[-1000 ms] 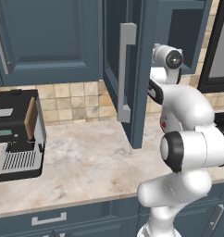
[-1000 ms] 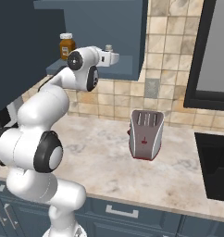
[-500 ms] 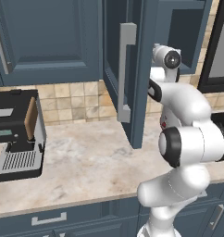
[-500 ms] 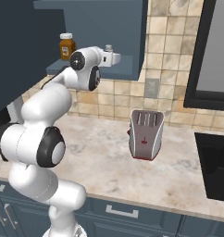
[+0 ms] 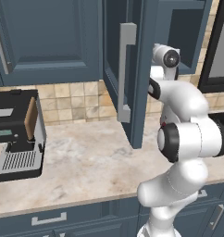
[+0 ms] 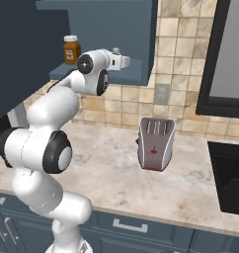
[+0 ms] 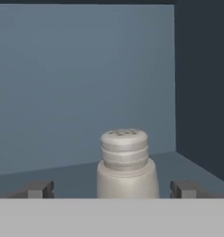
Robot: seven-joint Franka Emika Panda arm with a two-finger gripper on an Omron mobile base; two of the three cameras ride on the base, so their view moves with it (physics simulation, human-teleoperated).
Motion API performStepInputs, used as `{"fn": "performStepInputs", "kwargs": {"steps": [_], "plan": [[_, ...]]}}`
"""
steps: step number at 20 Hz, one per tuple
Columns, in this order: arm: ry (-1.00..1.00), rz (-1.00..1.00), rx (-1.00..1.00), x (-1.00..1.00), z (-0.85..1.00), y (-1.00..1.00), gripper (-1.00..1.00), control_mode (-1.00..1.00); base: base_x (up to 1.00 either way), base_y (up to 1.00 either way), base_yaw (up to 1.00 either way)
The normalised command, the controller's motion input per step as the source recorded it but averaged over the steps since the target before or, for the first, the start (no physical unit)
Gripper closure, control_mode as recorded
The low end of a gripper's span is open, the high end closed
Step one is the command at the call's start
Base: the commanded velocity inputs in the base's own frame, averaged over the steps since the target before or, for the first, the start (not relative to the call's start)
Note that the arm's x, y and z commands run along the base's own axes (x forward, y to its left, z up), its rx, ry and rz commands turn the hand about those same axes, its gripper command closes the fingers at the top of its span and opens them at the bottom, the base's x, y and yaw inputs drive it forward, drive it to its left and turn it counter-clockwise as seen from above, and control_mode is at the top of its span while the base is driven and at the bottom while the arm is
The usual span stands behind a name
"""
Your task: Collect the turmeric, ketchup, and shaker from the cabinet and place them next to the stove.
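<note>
My gripper (image 7: pixel 111 189) is spread wide around the shaker (image 7: pixel 126 163), upright on the cabinet (image 7: pixel 63 92) shelf; it looks light, rigid and smooth, so I'd pinch its straight lower body, not the ridged cap.

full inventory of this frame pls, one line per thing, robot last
small pale grey cylindrical shaker: 1, grey, upright on the cabinet shelf, between the open jaws
small jar of orange-brown turmeric with white lid: 1, on the shelf, left of the hand in the right base view
dark blue-grey wall cabinet: 1, door open, long grey bar handle
black and silver coffee machine: 1, on the counter at left
silver toaster with red base: 1, on the counter below the cabinet
beige marble counter: 1, under the cabinets
tan tiled backsplash: 1, behind the counter
white arm: 1, raised to the shelf
gripper: 1, open, straddling the shaker
</note>
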Motion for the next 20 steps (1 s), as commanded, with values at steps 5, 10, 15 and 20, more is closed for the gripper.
{"fn": "performStepInputs", "kwargs": {"steps": [5,10,15,20], "plan": [[0.0,0.0,0.0,0.1,0.0,-0.07,-1.0,-1.0,0.0,0.0,0.0],[0.0,0.0,0.0,0.03,0.0,-0.12,1.0,-1.0,0.0,0.0,0.0],[0.0,0.0,0.0,0.03,0.0,-0.05,1.0,-1.0,0.0,0.0,0.0],[0.0,0.0,0.0,0.07,0.0,-0.01,1.0,-1.0,0.0,0.0,0.0]]}}
